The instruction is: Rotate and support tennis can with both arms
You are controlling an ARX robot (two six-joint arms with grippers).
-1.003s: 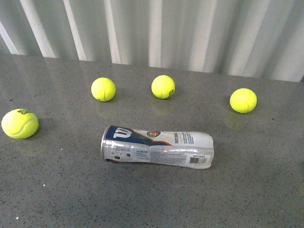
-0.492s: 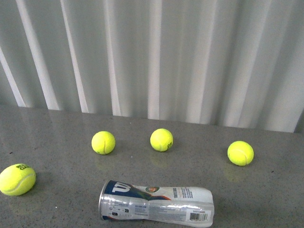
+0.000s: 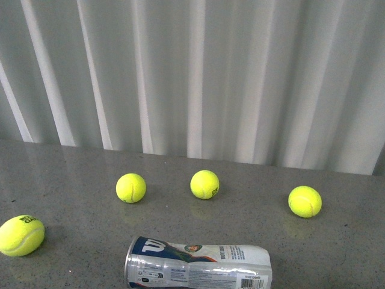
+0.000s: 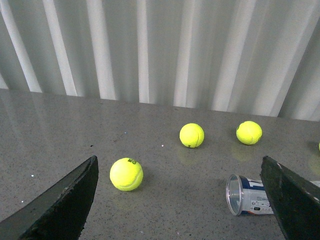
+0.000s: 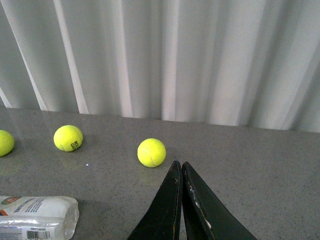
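The left fingers [image 4: 60, 205] were held spread wide with nothing between them. The open, silver-rimmed mouth of the tennis can [image 4: 246, 195] was seen close beside one of them, untouched. That spread was judged to leave room for the rim end to be taken across its width. The right fingers [image 5: 170, 210] were pressed together into one thin blade, gripping nothing. The closed, barcoded end of the can [image 5: 37, 216] lay off to one side of them, apart. Fingers shut like this were judged better suited to propping or nudging that end than to grasping it, which would fit a supporting role while the other end is turned.

Neither arm was caught in the front view. There the can [image 3: 198, 269] was found lying on its side on the grey worktop [image 3: 343, 253]. Its length ran across the robot's view, with the rim end toward the robot's left and the label uppermost. Being round and dented, it was judged likely to roll or flex unless both ends are steadied.

Four yellow tennis balls [image 3: 204, 184] were scattered about the can, all clear of it: one well out past its rim end and three in a loose row beyond it. Farther beyond the can, a white pleated curtain [image 3: 240, 78] closed off the scene.
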